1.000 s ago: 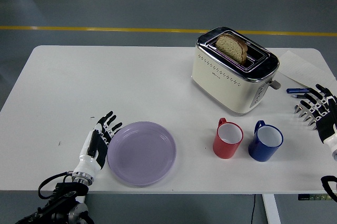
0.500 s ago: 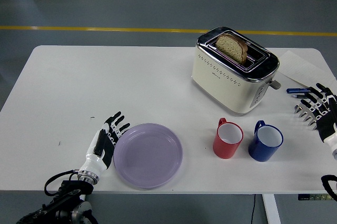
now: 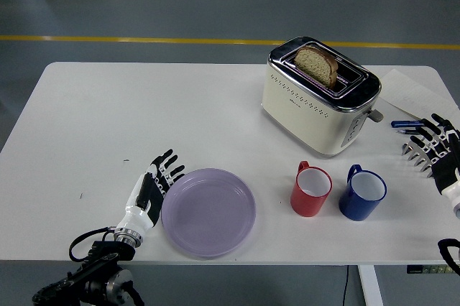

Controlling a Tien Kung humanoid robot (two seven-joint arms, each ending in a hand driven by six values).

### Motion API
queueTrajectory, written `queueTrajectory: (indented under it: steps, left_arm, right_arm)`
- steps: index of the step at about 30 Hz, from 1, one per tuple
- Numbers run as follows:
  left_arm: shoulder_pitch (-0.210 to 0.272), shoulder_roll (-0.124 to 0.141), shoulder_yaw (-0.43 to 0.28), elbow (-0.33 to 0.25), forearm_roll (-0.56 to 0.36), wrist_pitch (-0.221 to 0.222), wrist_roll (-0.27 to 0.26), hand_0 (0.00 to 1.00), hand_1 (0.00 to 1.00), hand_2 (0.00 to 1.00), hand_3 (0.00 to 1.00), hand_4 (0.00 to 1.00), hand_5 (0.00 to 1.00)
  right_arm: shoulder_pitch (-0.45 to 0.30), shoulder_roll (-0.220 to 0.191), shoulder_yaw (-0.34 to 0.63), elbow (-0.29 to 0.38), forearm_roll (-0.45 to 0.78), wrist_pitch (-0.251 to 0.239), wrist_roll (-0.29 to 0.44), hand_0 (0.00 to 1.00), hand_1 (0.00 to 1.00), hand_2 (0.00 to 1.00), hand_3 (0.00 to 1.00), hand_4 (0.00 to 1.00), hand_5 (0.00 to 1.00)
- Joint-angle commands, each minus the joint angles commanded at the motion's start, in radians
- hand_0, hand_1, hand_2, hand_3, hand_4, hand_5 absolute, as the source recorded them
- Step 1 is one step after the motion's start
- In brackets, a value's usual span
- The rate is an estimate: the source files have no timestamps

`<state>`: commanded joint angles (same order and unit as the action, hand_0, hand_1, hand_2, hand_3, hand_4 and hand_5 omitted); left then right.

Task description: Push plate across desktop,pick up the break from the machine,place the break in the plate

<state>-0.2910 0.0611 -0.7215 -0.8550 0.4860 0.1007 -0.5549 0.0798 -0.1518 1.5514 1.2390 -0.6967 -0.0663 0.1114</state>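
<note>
A lilac plate [image 3: 208, 212] lies on the white table [image 3: 144, 119] near the front edge. My left hand [image 3: 155, 184] is open, its fingers flat against the plate's left rim. A slice of brown bread [image 3: 317, 64] stands in the slot of a cream toaster [image 3: 320, 99] at the back right. My right hand [image 3: 433, 149] hovers open above the table at the right edge, far from the toaster, holding nothing.
A red mug [image 3: 310, 189] and a blue mug [image 3: 362, 192] stand side by side right of the plate, in front of the toaster. A sheet of paper [image 3: 411, 94] and a blue pen [image 3: 405, 123] lie at the right edge.
My left hand has pushed the plate to the right, closer to the red mug. The right hand has not moved.
</note>
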Motion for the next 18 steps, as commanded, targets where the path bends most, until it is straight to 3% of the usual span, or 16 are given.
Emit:
queueTrajectory:
  steps: [18]
  left_arm:
    - [-0.046,-0.025,0.036,0.054,-0.019,-0.014,0.003,0.801,0.832,0.936,0.924,0.490,0.998]
  right_arm:
    - [-0.003,0.004,-0.002,-0.002,-0.001,0.000,0.000,0.695,0.668,0.662,0.647,0.511,0.514]
